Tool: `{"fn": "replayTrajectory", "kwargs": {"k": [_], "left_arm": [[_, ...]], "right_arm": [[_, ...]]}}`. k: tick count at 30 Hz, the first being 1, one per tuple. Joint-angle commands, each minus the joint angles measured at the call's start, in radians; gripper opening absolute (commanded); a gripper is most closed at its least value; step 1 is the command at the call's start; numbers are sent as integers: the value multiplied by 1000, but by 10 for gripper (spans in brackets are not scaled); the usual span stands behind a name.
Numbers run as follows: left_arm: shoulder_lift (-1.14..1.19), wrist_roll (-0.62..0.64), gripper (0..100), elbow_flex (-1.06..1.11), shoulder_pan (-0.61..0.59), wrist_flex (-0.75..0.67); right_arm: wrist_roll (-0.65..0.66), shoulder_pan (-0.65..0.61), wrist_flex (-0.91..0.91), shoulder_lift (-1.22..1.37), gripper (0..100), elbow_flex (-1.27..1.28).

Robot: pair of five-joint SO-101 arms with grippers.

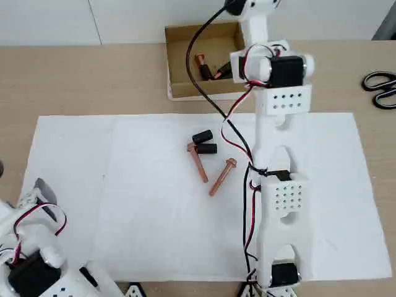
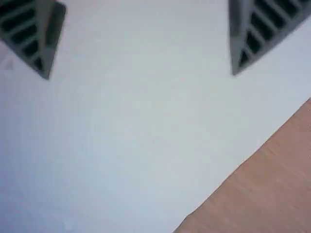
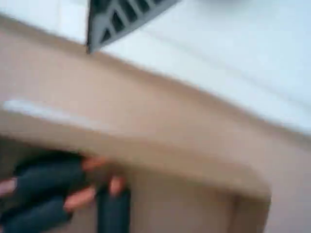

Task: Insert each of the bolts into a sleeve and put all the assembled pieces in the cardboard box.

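Note:
Two copper bolts (image 1: 198, 162) (image 1: 223, 176) lie loose on the white sheet (image 1: 124, 204) at mid-table. Beside them lie two black sleeves (image 1: 202, 136) (image 1: 206, 148). The cardboard box (image 1: 185, 37) stands at the far edge with assembled pieces (image 1: 207, 67) inside, and these pieces (image 3: 63, 189) lie just past the box rim (image 3: 146, 150) in the right wrist view. My right arm (image 1: 281, 102) stretches up to the box. My right gripper (image 3: 189, 34) is open above the rim, one finger (image 3: 121, 19) showing, nothing held. My left gripper (image 2: 140, 73) stands open and empty over the sheet's near left corner (image 1: 38, 189).
Black scissors (image 1: 380, 86) lie on the wooden table at the far right. The sheet's edge and bare wood (image 2: 262, 194) run close under the left gripper. Cables (image 1: 238, 139) hang along the right arm near the loose bolts.

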Motion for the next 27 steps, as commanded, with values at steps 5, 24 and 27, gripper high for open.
{"fn": "replayTrajectory", "kwargs": {"k": [5, 24, 27], "left_arm": [[-8, 0, 227, -47, 5, -28], [-8, 2, 227, -39, 6, -6], [-8, 2, 227, -39, 6, -5]], "right_arm": [[78, 18, 10, -170, 216, 338], [411, -254, -64, -556, 216, 1126], [489, -269, -82, -483, 217, 1126]]}}
